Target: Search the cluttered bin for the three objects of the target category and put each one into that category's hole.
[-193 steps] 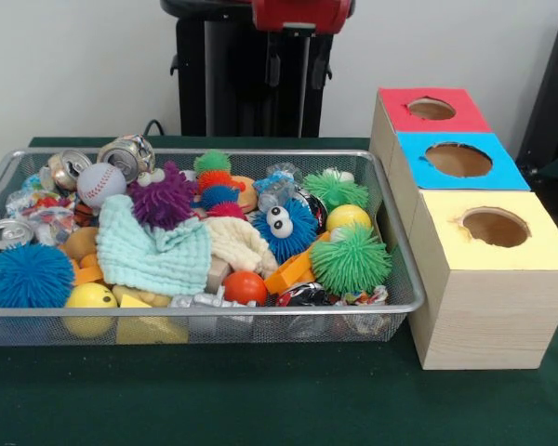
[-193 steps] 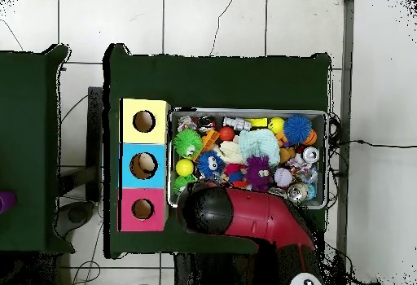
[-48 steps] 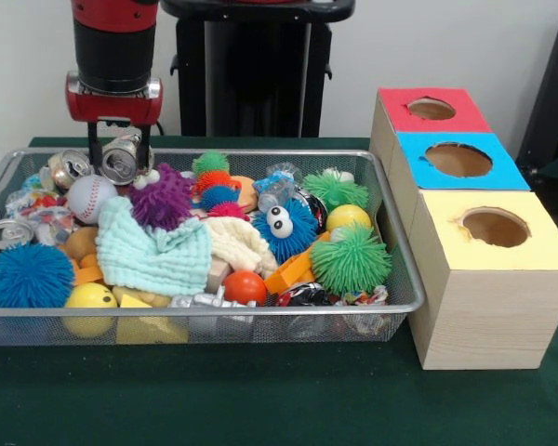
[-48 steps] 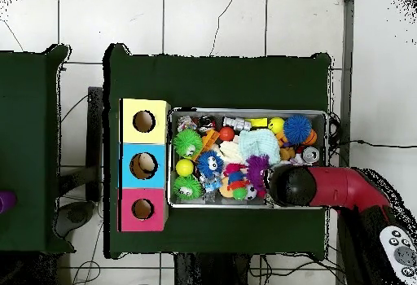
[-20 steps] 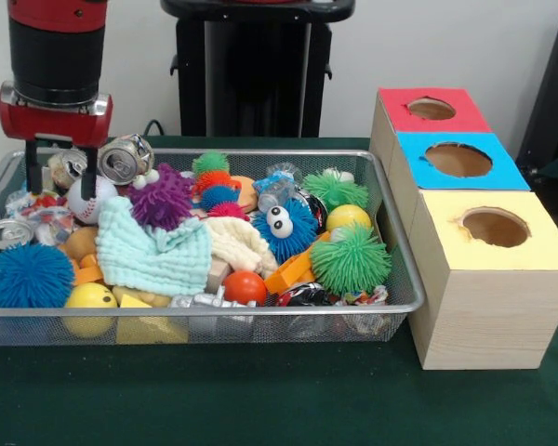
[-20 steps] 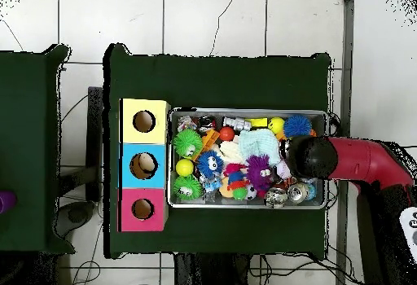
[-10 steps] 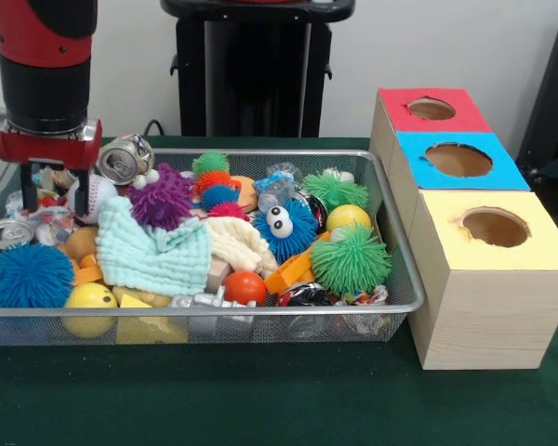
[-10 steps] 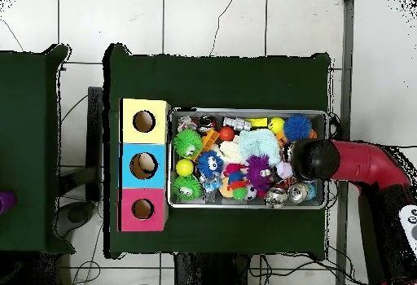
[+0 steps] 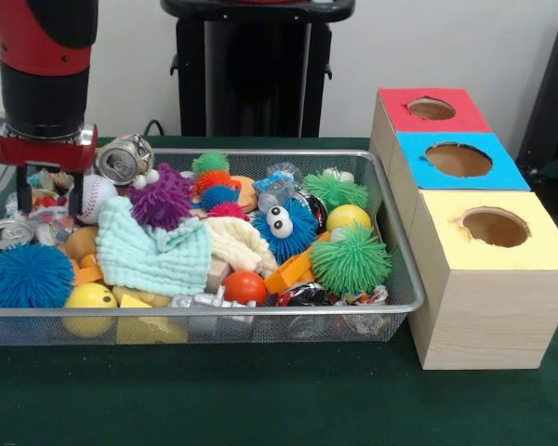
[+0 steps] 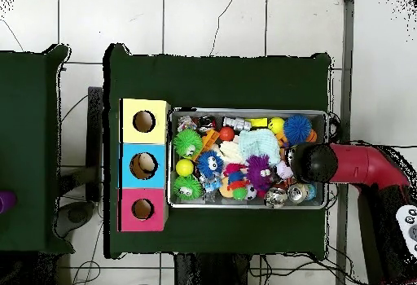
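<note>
bin (image 9: 205, 316): silver wire mesh tray on the desk's left, heaped with toys
cans (image 9: 124, 158): crushed, silvery; one at the bin's far left rim, one (image 9: 7, 232) lying at the left edge
holes box (image 9: 474, 232): wooden, right of the bin; red top far, blue middle, yellow near, each with a round hole

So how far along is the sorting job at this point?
Early stage. In the overhead view the blue hole seems to hold something pale; the other holes look empty. The gripper is down among the clutter at the bin's end by the baseball, carrying nothing clearly visible. The bin is full.
</note>
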Controlling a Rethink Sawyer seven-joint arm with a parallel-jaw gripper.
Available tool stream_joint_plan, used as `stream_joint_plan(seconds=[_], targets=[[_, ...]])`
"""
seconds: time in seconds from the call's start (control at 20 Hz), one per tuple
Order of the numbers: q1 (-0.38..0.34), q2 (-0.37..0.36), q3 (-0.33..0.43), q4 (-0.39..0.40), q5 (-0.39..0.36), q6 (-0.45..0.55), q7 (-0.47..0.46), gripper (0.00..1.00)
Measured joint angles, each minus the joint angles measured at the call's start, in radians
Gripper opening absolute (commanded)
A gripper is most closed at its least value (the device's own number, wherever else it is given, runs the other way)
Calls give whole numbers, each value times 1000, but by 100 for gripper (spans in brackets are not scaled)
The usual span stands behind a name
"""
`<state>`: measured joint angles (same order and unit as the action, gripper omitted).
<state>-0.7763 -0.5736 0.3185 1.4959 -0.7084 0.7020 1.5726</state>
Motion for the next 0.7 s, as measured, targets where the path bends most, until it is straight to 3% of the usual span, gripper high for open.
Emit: stream_joint_plan(seconds=[0.7], targets=[[-14, 4, -43, 1, -53, 0, 0, 100]])
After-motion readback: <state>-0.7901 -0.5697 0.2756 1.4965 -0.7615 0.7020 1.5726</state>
